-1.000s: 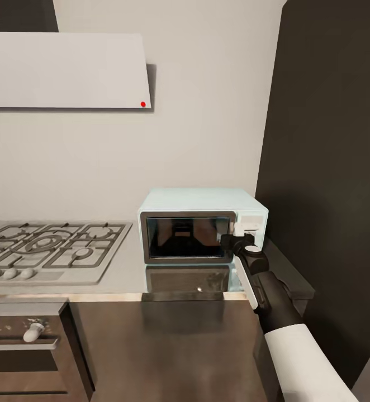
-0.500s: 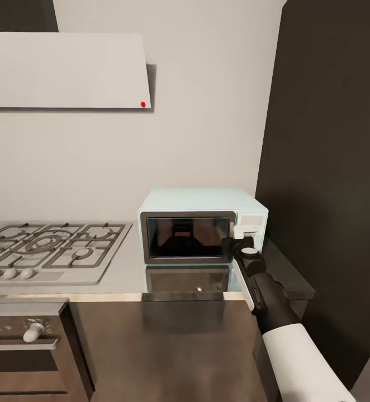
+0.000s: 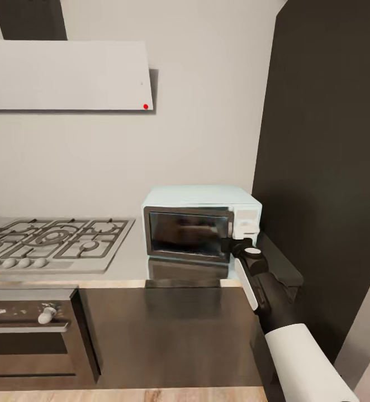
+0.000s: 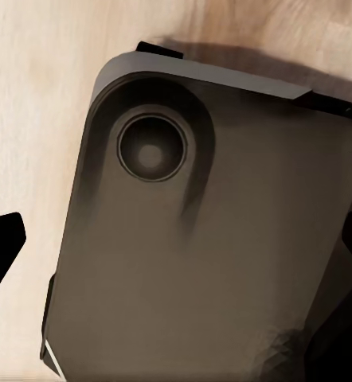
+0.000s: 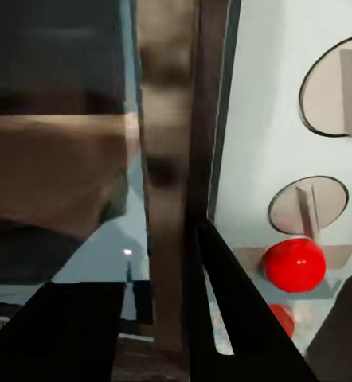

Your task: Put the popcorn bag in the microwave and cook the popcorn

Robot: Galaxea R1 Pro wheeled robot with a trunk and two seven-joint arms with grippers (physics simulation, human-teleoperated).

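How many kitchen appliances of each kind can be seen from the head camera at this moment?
microwave: 1
gas hob: 1
oven: 1
hood: 1
Total: 4

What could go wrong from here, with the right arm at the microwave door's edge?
The right gripper sits at the edge of the door of the microwave, so the jaws could slip off. The knobs and red light lie close beside; a stray push may hit them.
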